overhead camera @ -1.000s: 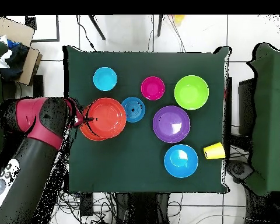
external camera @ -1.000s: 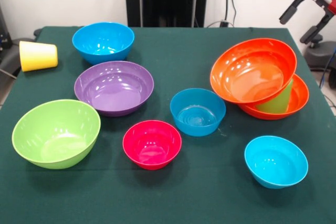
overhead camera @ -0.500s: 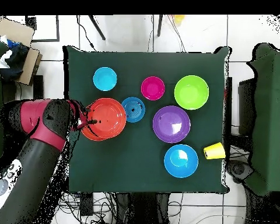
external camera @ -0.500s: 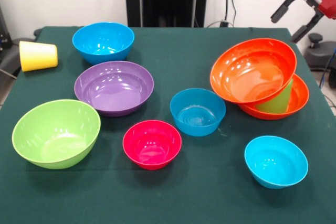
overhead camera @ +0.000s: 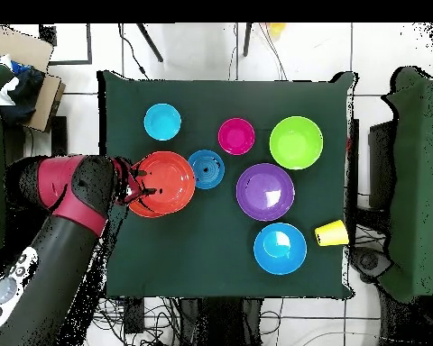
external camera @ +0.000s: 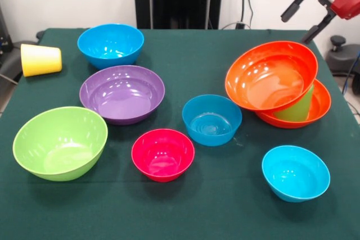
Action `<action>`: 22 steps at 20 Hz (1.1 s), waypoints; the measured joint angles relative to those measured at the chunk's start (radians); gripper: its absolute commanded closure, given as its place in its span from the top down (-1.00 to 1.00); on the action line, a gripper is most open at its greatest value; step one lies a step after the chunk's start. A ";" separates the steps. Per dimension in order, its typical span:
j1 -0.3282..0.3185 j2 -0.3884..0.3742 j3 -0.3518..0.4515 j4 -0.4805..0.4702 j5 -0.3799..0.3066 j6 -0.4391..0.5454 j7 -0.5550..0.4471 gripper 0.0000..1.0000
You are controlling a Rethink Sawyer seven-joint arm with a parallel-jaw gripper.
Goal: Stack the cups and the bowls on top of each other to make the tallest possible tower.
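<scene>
An orange bowl (external camera: 269, 75) leans tilted on a light green cup (external camera: 299, 108) that stands in a second orange bowl (external camera: 322, 104); this pile also shows in the overhead view (overhead camera: 166, 180). My gripper (external camera: 295, 28) hangs open and empty above and behind the pile's right side, at its edge in the overhead view (overhead camera: 135, 183). Loose on the cloth are a blue bowl (external camera: 212, 119), a pink-red bowl (external camera: 163, 154), a cyan bowl (external camera: 295, 172), a purple bowl (external camera: 122, 93), a lime green bowl (external camera: 60, 141) and a second blue bowl (external camera: 111, 43). A yellow cup (external camera: 40, 59) lies on its side.
The green-covered table (external camera: 185, 60) ends close beside the orange pile on the arm's side. The yellow cup lies at the opposite table edge (overhead camera: 331, 233). The red and black arm (overhead camera: 67, 194) reaches in from beside the table.
The gripper has moved a little further toward the orange pile, staying open. The bowls and cups have not moved.
</scene>
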 measured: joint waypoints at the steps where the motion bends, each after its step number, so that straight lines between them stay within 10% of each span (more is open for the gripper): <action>1: -0.002 -0.001 0.000 0.003 -0.002 0.000 0.000 1.00; 22: -0.061 -0.051 0.003 0.024 -0.055 0.000 0.000 1.00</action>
